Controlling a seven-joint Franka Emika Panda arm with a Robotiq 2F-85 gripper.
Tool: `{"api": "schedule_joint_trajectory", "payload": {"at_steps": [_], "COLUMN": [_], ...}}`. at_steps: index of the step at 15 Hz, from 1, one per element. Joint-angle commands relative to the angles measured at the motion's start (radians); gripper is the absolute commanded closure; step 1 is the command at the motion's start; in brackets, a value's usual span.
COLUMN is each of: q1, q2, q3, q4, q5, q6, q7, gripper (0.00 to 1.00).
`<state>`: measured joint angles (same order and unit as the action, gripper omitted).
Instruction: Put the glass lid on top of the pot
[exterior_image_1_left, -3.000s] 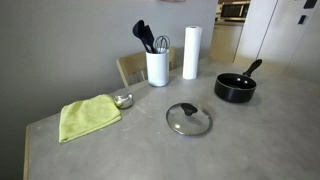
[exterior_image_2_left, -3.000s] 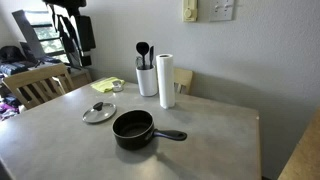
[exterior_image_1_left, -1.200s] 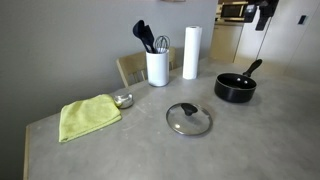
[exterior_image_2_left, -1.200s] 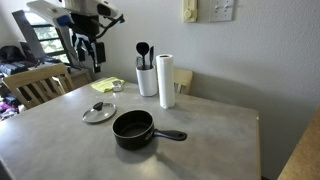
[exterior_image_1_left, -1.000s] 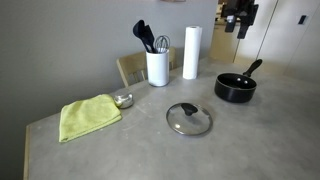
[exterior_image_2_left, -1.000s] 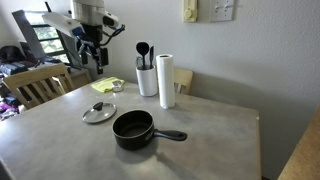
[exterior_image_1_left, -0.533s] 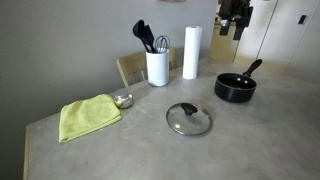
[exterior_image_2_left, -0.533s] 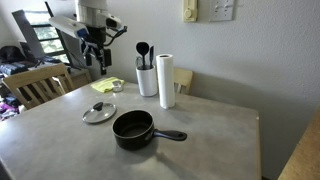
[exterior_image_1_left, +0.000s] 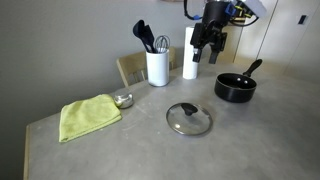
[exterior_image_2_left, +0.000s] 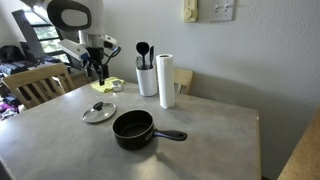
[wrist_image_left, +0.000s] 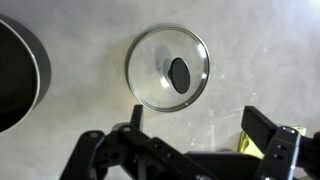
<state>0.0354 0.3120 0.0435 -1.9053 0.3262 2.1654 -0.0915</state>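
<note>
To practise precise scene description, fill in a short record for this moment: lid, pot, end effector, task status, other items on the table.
glass lid: lying flat on the table, knob up, apart from the pot
pot: uncovered, standing on the table
end effector: open, holding nothing, raised above the table
task status: lid not yet on pot
other items: white utensil holder, paper towel roll, green cloth, small metal bowl
</note>
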Motion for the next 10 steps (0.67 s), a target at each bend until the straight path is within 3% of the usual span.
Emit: {"api": "schedule_joint_trajectory", "payload": {"at_steps": [1,7,10], "q1": [0.026,0.026,0.072], "q2": [0.100,0.121,0.145], "q3": [0.020,0.035,0.005], "q4": [0.035,0.024,0.050], "q5": [-0.038,-0.036,-0.169], "q6": [0.083,0.107,0.069], "q7": [0.065,0.068,0.129], "gripper": [0.00,0.00,0.00]}}
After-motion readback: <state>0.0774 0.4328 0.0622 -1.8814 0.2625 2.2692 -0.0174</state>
